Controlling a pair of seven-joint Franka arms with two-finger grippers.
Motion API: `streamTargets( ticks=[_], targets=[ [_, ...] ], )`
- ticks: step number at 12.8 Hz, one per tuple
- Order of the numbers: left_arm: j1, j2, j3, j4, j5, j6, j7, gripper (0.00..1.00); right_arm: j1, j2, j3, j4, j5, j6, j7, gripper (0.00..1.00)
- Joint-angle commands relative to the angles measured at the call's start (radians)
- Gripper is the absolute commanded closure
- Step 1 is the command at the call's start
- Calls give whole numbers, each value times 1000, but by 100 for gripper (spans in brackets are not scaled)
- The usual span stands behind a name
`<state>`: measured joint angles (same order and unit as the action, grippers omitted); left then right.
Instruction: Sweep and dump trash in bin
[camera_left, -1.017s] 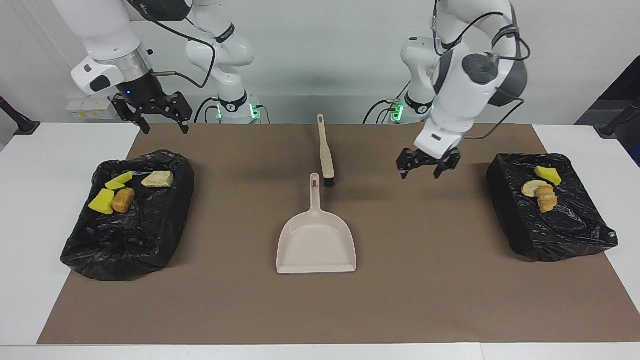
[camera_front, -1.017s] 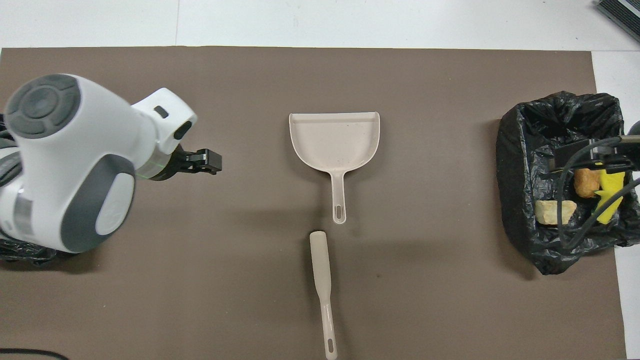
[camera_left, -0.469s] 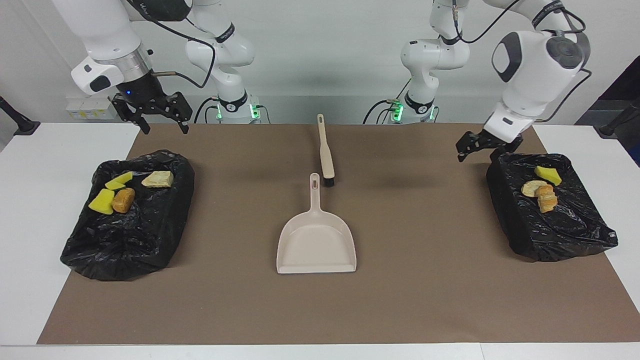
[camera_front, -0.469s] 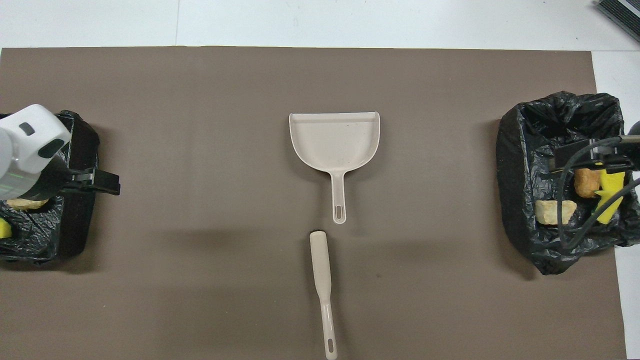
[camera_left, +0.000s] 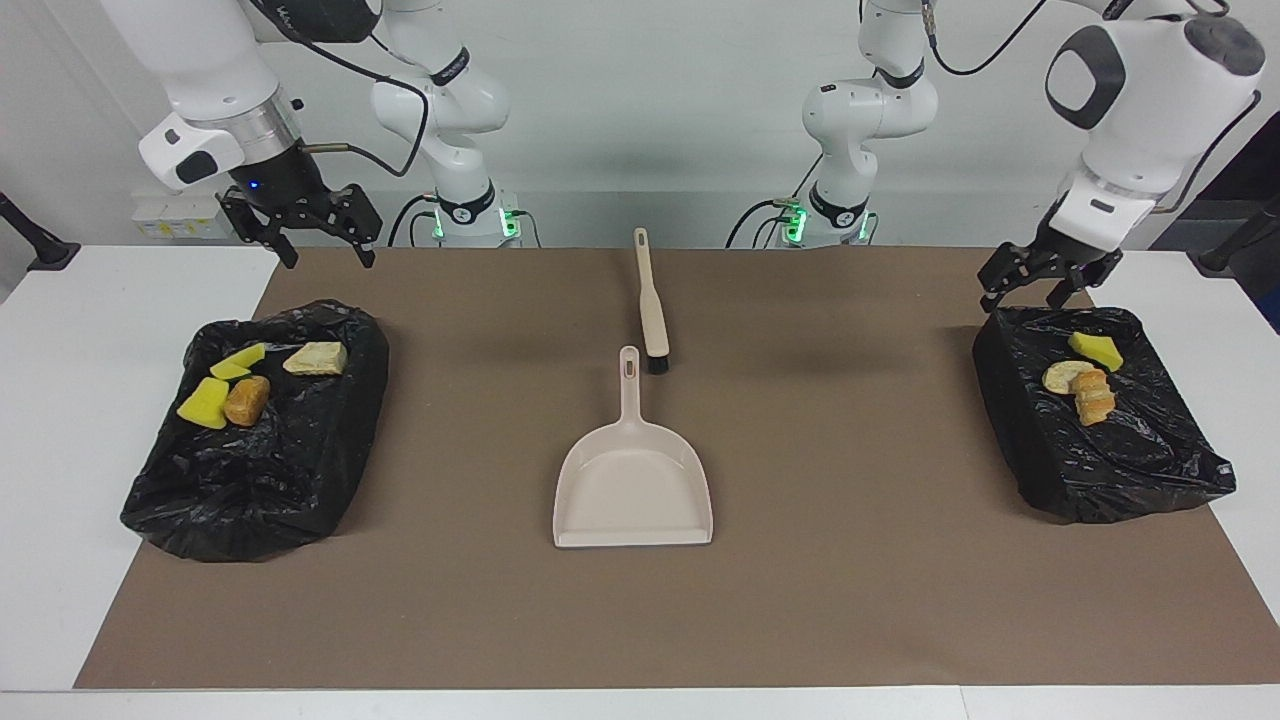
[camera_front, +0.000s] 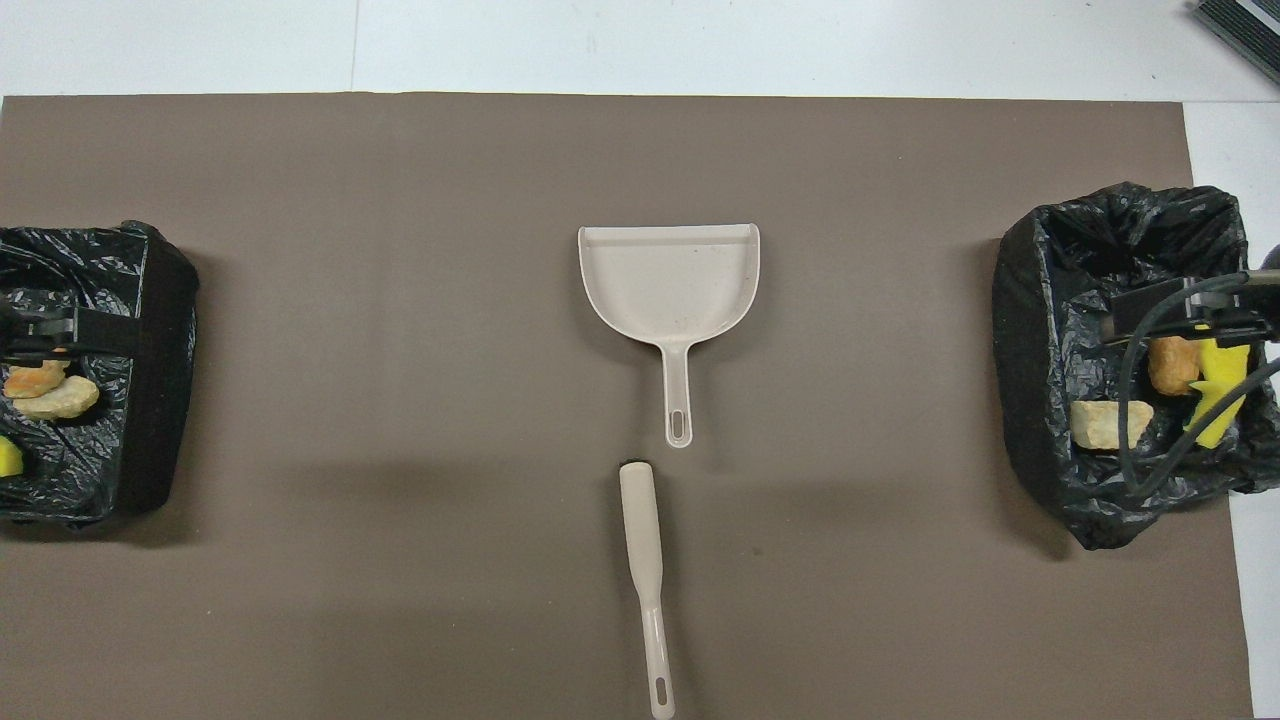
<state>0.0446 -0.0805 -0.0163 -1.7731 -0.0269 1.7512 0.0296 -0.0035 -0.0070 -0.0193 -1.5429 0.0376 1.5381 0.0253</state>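
The trash lies in two bins lined with black bags. In the bin (camera_left: 250, 470) at the right arm's end lie yellow sponge pieces (camera_left: 205, 402) and brown bread lumps (camera_left: 247, 400). The bin (camera_left: 1110, 450) at the left arm's end holds a yellow sponge (camera_left: 1095, 349) and bread lumps (camera_left: 1090, 395). My left gripper (camera_left: 1022, 300) hangs open and empty high up at that bin. My right gripper (camera_left: 331, 258) hangs open and empty high up at the other bin. In the overhead view both bins (camera_front: 160, 400) (camera_front: 1040, 350) show their trash.
A beige dustpan (camera_left: 632, 490) lies mid-mat, its handle toward the robots. A beige brush (camera_left: 650, 300) lies just past that handle, nearer the robots. The brown mat (camera_left: 850, 600) covers the white table.
My left arm swung from over the mat's middle out to the bin at its own end of the table. The right arm, dustpan, brush and trash have not moved.
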Motion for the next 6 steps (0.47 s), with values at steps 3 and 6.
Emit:
streamTargets(
  ticks=[3,6],
  targets=[
    [-8,15,-22,187,50,-220,6,0,-4,-15,5,-11,-1,-1,2,0],
    [-11,1,-45,170,33,-239,3,0,-10,-16,5,-14,-5,-10,4,0]
  ],
)
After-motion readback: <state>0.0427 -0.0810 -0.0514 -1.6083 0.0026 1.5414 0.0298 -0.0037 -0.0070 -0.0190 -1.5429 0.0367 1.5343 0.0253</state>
